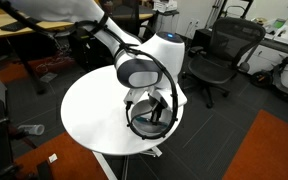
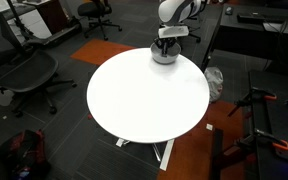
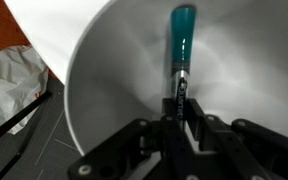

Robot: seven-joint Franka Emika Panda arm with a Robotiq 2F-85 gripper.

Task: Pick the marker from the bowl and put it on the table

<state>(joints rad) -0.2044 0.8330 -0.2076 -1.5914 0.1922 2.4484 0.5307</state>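
Observation:
The grey metallic bowl (image 3: 104, 90) sits at the edge of the round white table (image 2: 144, 95); it shows in both exterior views (image 1: 149, 122) (image 2: 165, 55). The teal-blue marker (image 3: 181, 35) lies inside the bowl, its dark end between my fingers. My gripper (image 3: 182, 100) is lowered into the bowl and shut on the marker's dark end. In both exterior views my gripper (image 1: 156, 108) (image 2: 167, 42) reaches down into the bowl, and the marker is hidden in the second.
Black office chairs (image 1: 216, 55) (image 2: 19, 70) stand around the table. A wooden desk (image 1: 34, 30) is behind. A crumpled white plastic bag (image 3: 9, 80) lies on the floor beside the table edge. An orange rug (image 2: 184, 150) lies beside the table.

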